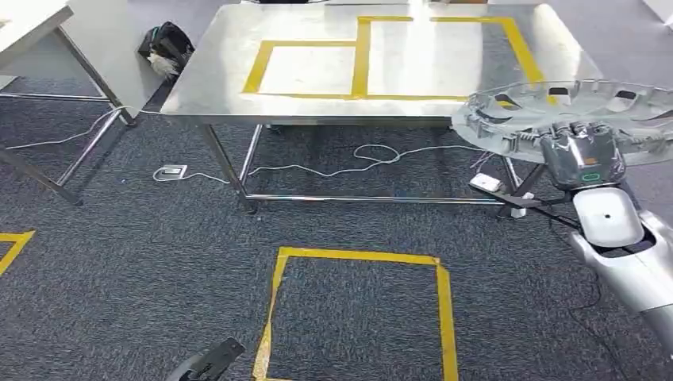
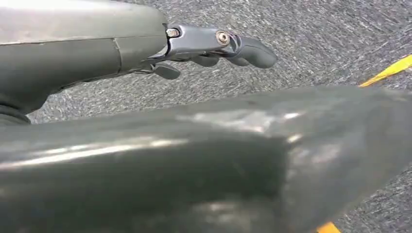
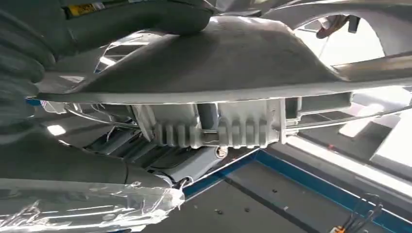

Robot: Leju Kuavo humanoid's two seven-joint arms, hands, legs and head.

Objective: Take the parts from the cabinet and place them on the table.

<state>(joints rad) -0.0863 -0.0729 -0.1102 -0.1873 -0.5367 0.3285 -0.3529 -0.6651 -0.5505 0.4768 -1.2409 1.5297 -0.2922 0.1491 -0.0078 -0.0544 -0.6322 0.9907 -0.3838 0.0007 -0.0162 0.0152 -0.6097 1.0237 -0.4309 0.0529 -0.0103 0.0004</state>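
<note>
Dark carpet (image 1: 159, 262) with a yellow taped square (image 1: 357, 313) lies nearest in the head view; beyond it stands the steel tabletop (image 1: 238, 87), marked with yellow tape. At the right, the right robot hand (image 1: 586, 155) holds a silver wheel cover (image 1: 571, 111) by its near rim, level, hanging over the tabletop's right near corner. From the left wrist view, the left robot hand (image 2: 218, 48) hangs above the carpet, fingers loosely curled, holding nothing. From the right wrist view, the right robot hand (image 3: 29, 73) grips the wheel cover (image 3: 218, 63) along its ribbed rim.
</note>
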